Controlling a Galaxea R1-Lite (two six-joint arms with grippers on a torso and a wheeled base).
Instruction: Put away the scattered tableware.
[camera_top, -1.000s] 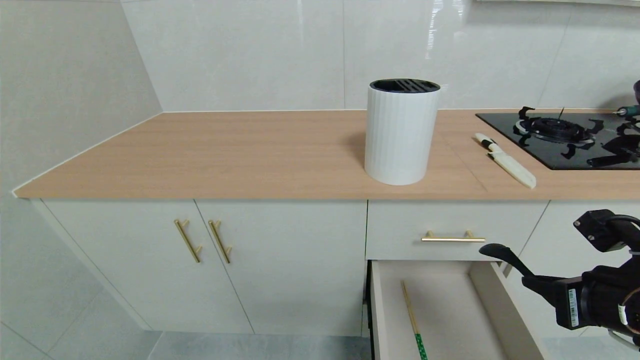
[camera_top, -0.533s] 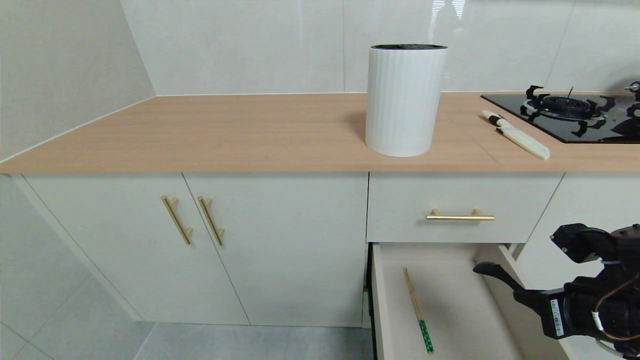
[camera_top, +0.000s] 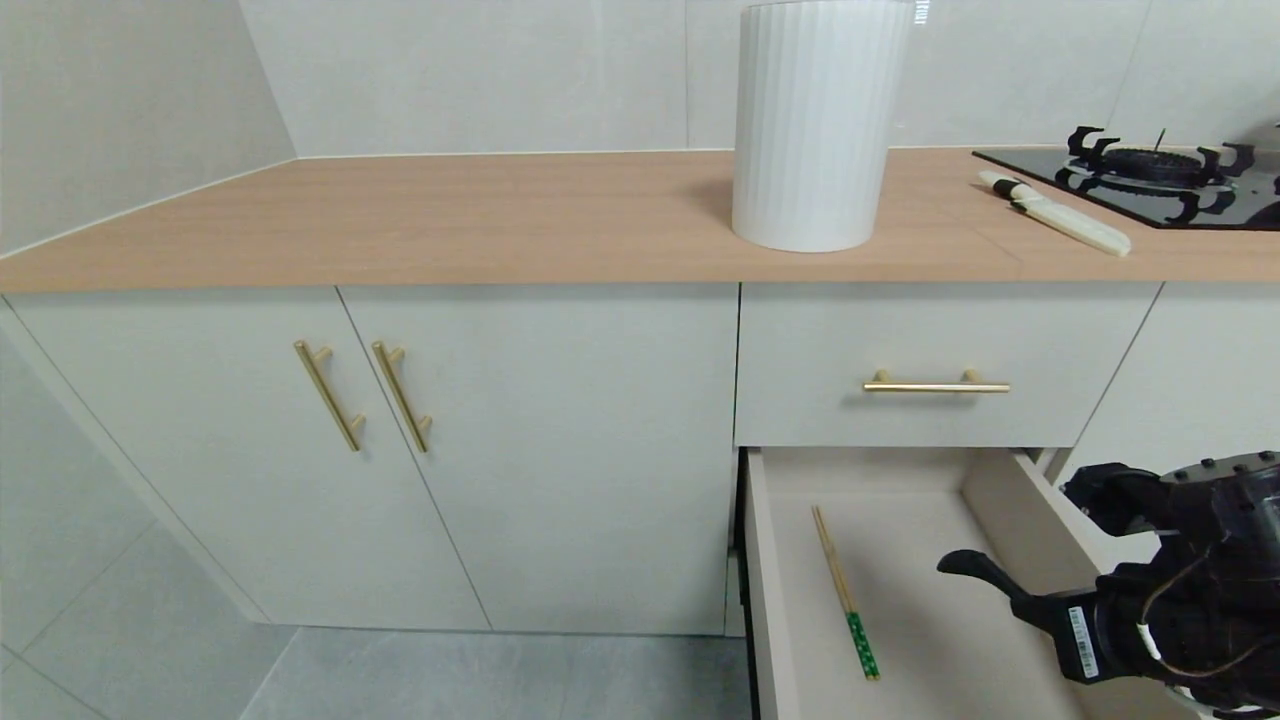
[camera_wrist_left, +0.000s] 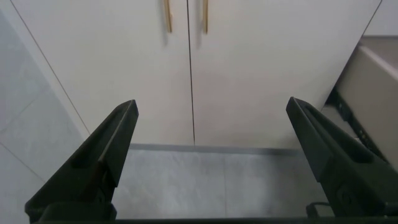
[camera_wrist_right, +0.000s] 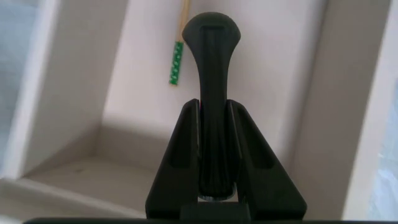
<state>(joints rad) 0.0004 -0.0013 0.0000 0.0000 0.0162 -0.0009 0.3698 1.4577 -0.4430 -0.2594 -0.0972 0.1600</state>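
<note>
Chopsticks (camera_top: 845, 592), pale bamboo, green-patterned ends

Drawer (camera_top: 757, 580) open-topped, floor free right of chopsticks (camera_top: 846, 608).

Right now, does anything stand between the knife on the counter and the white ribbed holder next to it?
Nothing visible does. Only bare countertop lies between the knife and the holder. The right gripper is away from both, low over the open drawer.
</note>
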